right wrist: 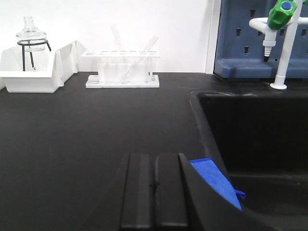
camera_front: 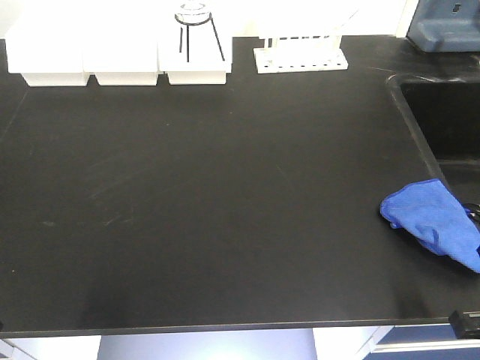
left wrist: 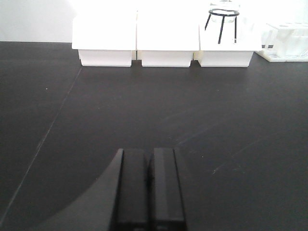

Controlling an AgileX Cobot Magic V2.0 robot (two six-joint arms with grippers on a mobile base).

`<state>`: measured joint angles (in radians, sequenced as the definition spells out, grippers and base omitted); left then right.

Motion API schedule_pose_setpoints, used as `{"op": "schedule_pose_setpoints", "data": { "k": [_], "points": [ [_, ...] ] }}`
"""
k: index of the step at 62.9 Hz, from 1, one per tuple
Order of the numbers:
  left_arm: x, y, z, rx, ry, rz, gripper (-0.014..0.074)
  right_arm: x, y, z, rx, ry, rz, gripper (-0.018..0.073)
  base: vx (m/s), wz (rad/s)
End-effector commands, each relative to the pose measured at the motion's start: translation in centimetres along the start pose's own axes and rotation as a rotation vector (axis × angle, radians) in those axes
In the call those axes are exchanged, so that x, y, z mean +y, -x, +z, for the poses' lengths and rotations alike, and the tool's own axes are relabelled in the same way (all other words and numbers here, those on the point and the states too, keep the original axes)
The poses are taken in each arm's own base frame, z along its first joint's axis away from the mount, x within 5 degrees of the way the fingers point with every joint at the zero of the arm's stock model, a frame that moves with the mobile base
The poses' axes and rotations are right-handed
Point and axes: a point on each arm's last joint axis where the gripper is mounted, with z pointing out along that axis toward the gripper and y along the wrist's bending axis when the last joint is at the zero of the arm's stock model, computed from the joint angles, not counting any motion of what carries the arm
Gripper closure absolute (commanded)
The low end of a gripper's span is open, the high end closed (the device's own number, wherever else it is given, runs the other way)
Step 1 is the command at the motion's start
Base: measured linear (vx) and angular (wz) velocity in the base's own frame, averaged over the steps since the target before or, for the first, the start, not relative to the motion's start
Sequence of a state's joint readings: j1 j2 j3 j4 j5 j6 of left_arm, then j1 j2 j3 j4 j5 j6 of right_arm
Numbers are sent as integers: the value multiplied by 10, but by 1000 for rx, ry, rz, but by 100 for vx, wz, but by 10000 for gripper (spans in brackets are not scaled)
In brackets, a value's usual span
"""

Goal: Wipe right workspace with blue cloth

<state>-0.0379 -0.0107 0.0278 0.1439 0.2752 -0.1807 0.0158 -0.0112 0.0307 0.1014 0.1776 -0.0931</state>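
Your left fingers [left wrist: 134, 187], flat black bars, were pressed together high over the matte, faintly smudged black bench [camera_front: 187, 210], well left of the sink [camera_front: 411, 124]. Your right fingers [right wrist: 139, 192] were likewise pressed together, just left of the sink. The soft, wrinkled blue cloth [camera_front: 431, 217] lay bunched at the sink's near-left corner, beside those fingers.

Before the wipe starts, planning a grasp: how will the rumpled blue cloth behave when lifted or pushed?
The wrinkled royal-blue fabric cloth looks floppy; it will probably sag when lifted. Likely light, so pushing may bunch it. Lying beside the black sink, it could slip in.
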Motion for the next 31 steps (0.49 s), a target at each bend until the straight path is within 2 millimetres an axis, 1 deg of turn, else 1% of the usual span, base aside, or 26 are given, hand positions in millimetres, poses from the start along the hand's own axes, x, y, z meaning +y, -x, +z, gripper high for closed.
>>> {"op": "schedule_pose_setpoints", "data": {
  "k": [1,31],
  "points": [
    [-1,-2,1,-66,-19,-6,602,-1,2,0,-73,-11,-11,567,0,0],
    [-1,-2,1,-66,-19,-6,602,-1,2,0,-73,-11,-11,567,0,0]
  ]
}}
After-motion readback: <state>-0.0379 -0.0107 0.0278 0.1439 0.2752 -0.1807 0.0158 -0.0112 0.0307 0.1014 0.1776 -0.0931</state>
